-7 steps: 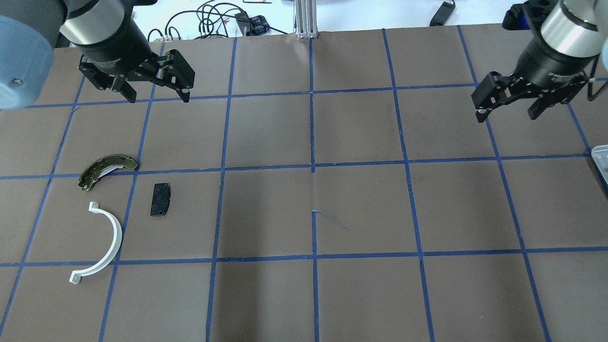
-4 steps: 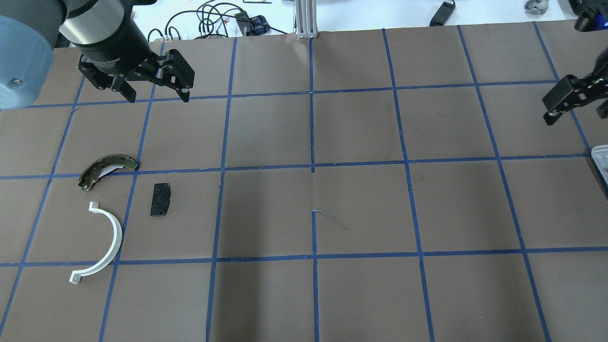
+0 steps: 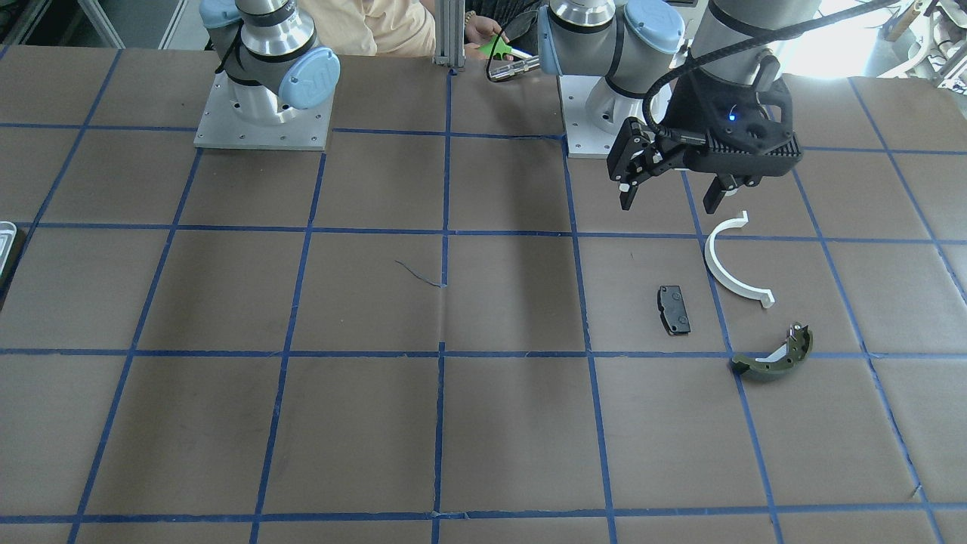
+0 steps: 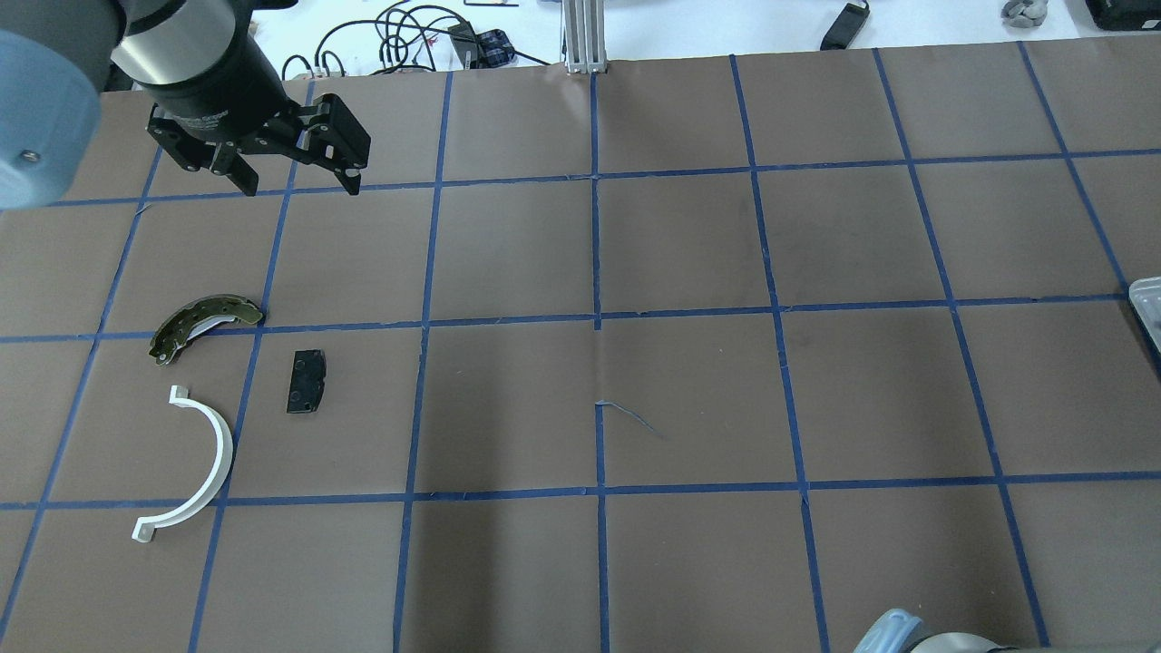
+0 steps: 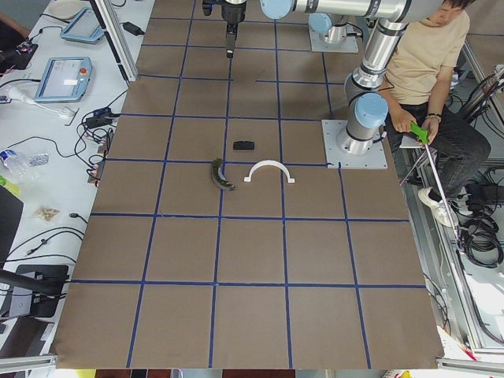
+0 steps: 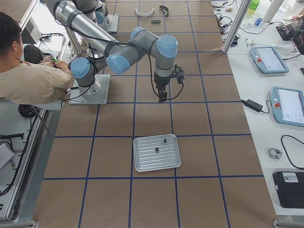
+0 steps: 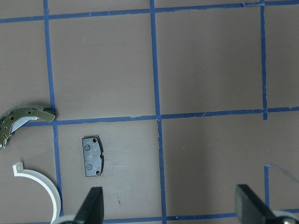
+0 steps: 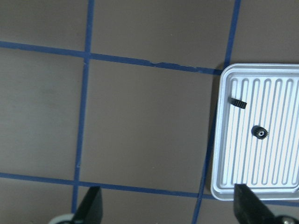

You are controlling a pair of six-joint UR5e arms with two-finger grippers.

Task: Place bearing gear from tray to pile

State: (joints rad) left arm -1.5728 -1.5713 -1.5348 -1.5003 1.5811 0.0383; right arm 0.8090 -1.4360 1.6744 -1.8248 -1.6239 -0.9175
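- The left gripper [image 4: 299, 181] has not shifted over the last second. It hangs above the far left of the table with its jaws spread and nothing held.
- The pile lies on the left exactly as before: the olive brake shoe [image 4: 204, 325], the black pad [image 4: 307, 382] and the white half-ring [image 4: 195, 462], each apart from the others. No gear is among them, so the delivery is not yet begun.
- The right gripper [image 8: 170, 210] is what changed. A second ago it hung over the far right of the table in the overhead view. Half a second ago it was slipping past that view's right edge, and now it is gone from it. The right-end camera shows it above the table short of the tray [image 6: 142, 156]. Its own camera shows the fingers [image 8: 93, 205] wide apart with nothing between them.
- The bearing gear [image 8: 259, 132] sits on the tray's ribbed floor near the middle, with a small black strip [image 8: 237, 102] apart from it, both untouched.
- This looks like the approach to the pick: the arm likely has to centre over the gear and descend. The gear is small and the ribs may make the grasp fiddly.
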